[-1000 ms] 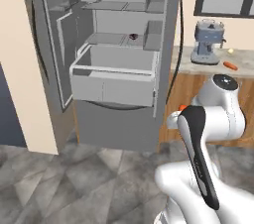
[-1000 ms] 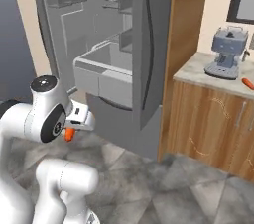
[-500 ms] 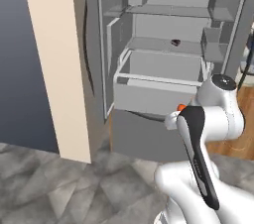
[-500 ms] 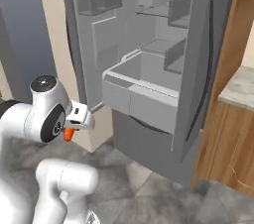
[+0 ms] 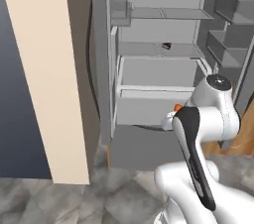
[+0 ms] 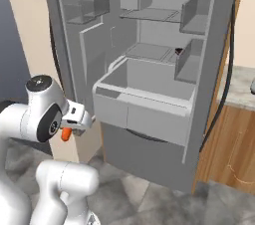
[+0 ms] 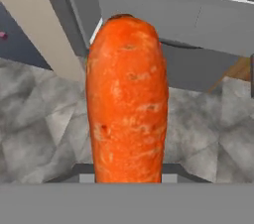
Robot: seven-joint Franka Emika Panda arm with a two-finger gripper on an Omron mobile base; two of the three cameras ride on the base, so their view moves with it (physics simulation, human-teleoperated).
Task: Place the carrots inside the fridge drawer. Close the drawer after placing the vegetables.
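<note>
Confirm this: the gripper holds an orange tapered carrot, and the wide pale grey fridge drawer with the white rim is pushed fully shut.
Not quite. The gripper does hold the orange tapered carrot, but the wide pale grey fridge drawer stands pulled out and open, as the right base view shows.

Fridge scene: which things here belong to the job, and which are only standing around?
Job:
- carrot, held in the gripper
- drawer, pulled out

Not the job:
- shelves
- door bins
- small dark item on the shelf above the drawer
</note>
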